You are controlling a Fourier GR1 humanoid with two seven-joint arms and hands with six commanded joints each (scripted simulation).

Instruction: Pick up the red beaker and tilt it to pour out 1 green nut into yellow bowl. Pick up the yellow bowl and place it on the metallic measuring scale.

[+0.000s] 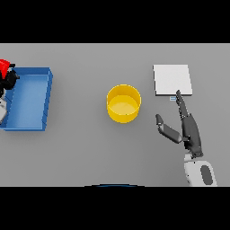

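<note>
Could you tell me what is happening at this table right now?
The left hand is at the far left edge, closed around the red beaker over the corner of a blue tray. The yellow bowl sits mid-table, apparently empty. The right hand rests open beside it, fingertips near the scale, which has nothing on it yet.

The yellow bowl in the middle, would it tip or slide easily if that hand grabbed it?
The yellow bowl looks wide and low, so tipping seems unlikely. Its smooth straight wall may slip in the open right hand. It appears empty, so probably light.
</note>
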